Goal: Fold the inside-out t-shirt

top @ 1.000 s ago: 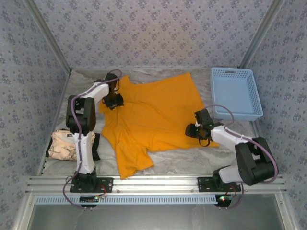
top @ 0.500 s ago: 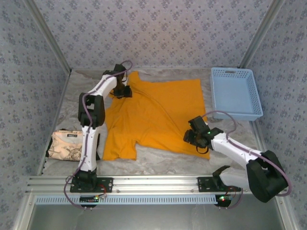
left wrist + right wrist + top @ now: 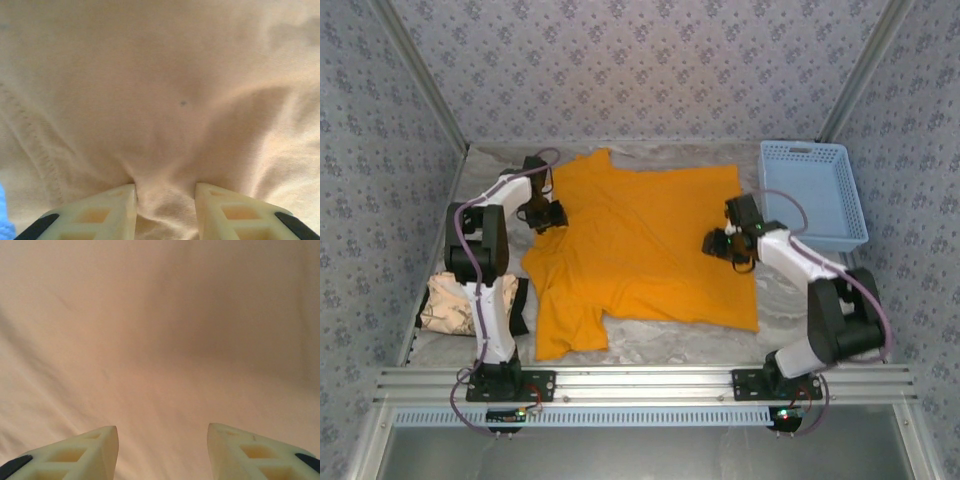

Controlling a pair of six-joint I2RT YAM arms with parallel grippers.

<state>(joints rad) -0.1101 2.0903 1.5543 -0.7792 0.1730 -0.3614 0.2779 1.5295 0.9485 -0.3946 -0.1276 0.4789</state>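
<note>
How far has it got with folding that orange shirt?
Done: the shirt lies spread nearly flat on the table. In hand: the left end effector is part open over a pucker of cloth; the right end effector hangs open over smooth fabric. Left: every fold, since none shows yet.

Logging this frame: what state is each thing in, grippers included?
t-shirt: spread open and mostly flat, rumpled at its near-left corner, not yet folded.
left gripper: part open over a pucker of fabric at the t-shirt's left edge.
right gripper: open, over the t-shirt's right side, fabric smooth beneath.
blue basket: upright, empty.
beige cloth: folded into a flat rectangle.
</note>
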